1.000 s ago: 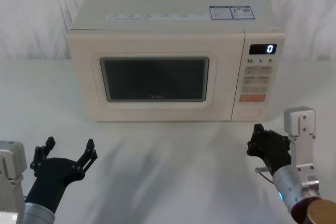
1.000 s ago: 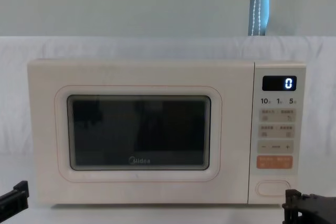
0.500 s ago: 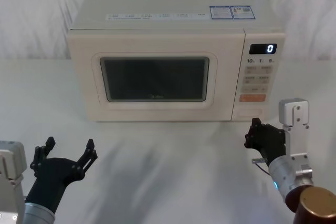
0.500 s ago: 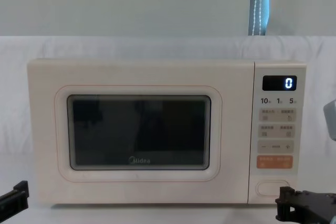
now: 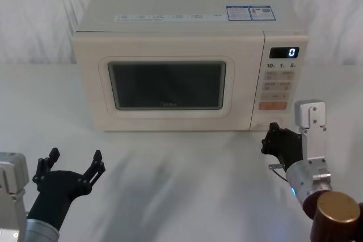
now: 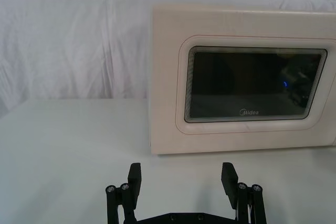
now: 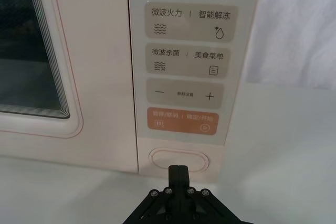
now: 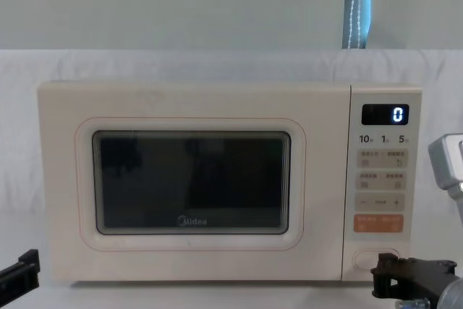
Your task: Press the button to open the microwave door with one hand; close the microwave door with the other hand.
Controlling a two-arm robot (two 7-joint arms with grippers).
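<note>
The cream microwave door (image 5: 167, 86) with its dark window is closed; it also appears as the door (image 8: 192, 182), door (image 6: 252, 85) and door (image 7: 31, 51). The pill-shaped button (image 7: 178, 160) sits lowest on the control panel, under the orange key. My right gripper (image 7: 178, 170) is shut, its joined tips pointing at the button's lower edge from just in front. I cannot tell whether they touch it. From the head view the right gripper (image 5: 271, 137) partly covers the button (image 5: 265, 122). My left gripper (image 5: 74, 160) stands open, low on the table at the front left, far from the door.
The orange key (image 7: 177, 120) and small cream keys fill the panel above the button. The display (image 5: 284, 52) reads 0. The microwave stands on a white cloth-covered table (image 5: 181, 162) with white drapes behind. Bare cloth lies between my two arms.
My right gripper has moved forward and a little left, up to the panel's bottom corner at the button. The left gripper and the door have not moved.
</note>
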